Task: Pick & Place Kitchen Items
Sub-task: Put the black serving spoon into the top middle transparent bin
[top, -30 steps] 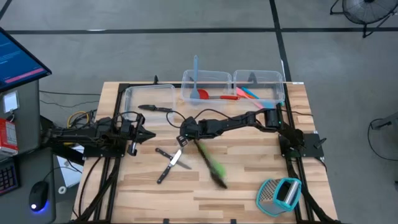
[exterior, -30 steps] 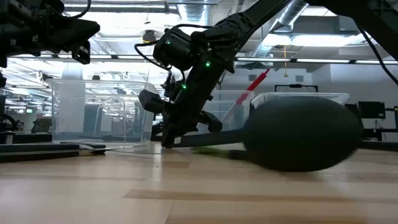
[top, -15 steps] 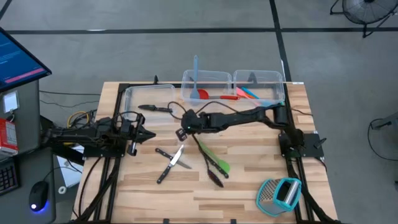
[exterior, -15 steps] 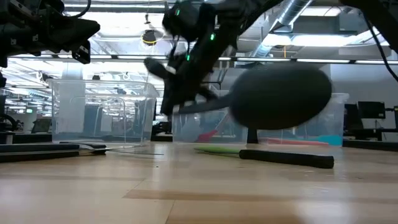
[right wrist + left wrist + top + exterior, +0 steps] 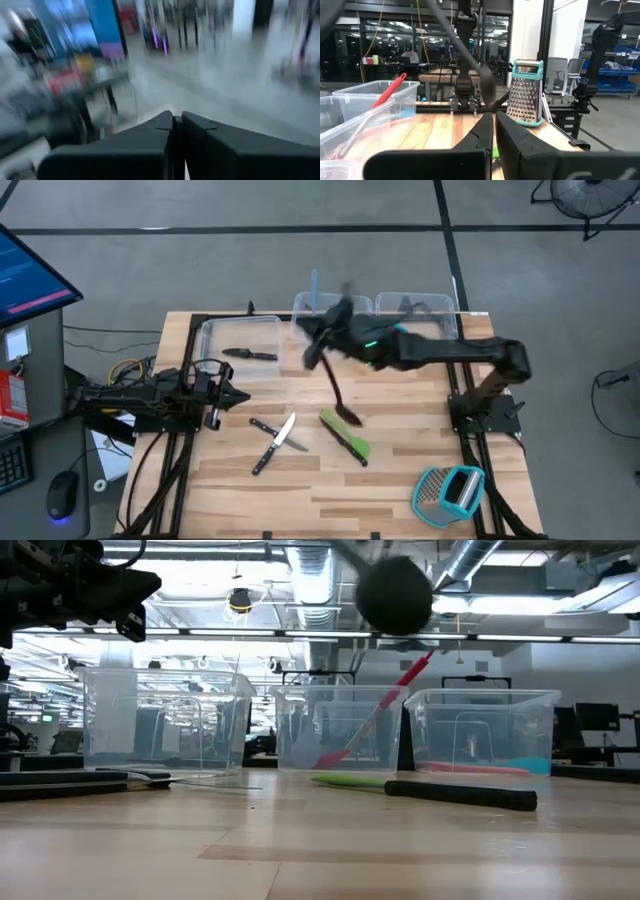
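Where the clear bins point(image 5: 372, 300) stand, grips the black spoon point(image 5: 341, 398) by its handle in the pinched right gripper point(image 5: 318, 350), bowl hanging above the table point(image 5: 420, 450). Rests with left gripper point(image 5: 228, 398) closed and empty at the left side. Below, green spatula point(image 5: 347, 436) lying flat.

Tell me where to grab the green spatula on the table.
Grip the green spatula by its green handle, from straight above, closing across its diagonal length. It lies flat on the table, so nothing gets under it from the side. The black spoon held by the right end effector hangs near its green blade.
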Robot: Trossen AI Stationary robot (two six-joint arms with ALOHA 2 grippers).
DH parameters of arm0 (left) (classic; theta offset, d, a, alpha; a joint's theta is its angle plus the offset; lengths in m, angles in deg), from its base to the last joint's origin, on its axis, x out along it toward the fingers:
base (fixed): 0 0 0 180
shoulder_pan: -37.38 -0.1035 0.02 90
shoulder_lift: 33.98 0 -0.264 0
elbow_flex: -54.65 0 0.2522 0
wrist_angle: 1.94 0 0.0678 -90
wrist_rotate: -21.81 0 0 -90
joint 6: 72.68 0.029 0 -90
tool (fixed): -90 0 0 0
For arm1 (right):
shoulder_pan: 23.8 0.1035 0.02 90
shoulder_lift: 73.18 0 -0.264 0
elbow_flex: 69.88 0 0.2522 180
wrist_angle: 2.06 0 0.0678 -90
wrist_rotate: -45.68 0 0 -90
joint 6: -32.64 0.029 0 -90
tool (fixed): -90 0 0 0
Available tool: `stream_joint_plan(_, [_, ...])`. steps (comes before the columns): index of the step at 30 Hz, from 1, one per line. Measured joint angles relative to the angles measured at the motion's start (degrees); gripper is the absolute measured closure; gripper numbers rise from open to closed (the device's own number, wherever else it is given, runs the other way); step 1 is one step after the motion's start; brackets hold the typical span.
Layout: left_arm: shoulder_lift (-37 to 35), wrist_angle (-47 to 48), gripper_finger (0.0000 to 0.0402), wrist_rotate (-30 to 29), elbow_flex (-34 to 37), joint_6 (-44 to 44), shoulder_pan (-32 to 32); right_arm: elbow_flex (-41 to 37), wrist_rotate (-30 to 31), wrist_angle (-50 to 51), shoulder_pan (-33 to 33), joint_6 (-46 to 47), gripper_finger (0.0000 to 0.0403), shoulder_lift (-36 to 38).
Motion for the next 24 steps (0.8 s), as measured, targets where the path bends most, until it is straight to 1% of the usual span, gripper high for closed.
stream_joint_plan(3, [0.0, 0.0, 0.04, 0.0, 0.0, 0.0, 0.0, -0.9, -2.1, -10.1, -0.1, -11.6, 0.0394, 5.0])
stream_joint_plan(6, [0.0, -0.1, 0.04, 0.0, 0.0, 0.0, 0.0, -3.0, -8.4, -19.2, -0.5, -21.2, 0.0394, 8.9])
stream_joint_plan(8, [0.0, -0.3, 0.04, 0.0, 0.0, 0.0, 0.0, -5.4, -13.0, -24.8, -1.3, -24.4, 0.0394, 11.0])
stream_joint_plan(10, [0.0, -0.4, 0.04, 0.0, 0.0, 0.0, 0.0, -8.6, -17.8, -29.0, -3.1, -25.4, 0.0394, 13.1])
stream_joint_plan(12, [0.0, -0.4, 0.04, 0.0, 0.0, 0.0, 0.0, -12.1, -23.9, -34.1, -5.9, -24.8, 0.0394, 14.2])
stream_joint_plan(16, [0.0, -0.5, 0.04, 0.0, 0.0, 0.0, 0.0, -19.6, -34.8, -46.1, -12.9, -19.3, 0.0394, 13.9])
stream_joint_plan(21, [0.0, -0.6, 0.04, 0.0, 0.0, 0.0, 0.0, -26.4, -42.7, -67.9, -20.7, -11.6, 0.0394, 9.2])
stream_joint_plan(24, [0.0, -0.8, 0.04, 0.0, 0.0, 0.0, 0.0, -27.1, -46.5, -76.4, -25.6, -6.2, 0.0394, 5.7])
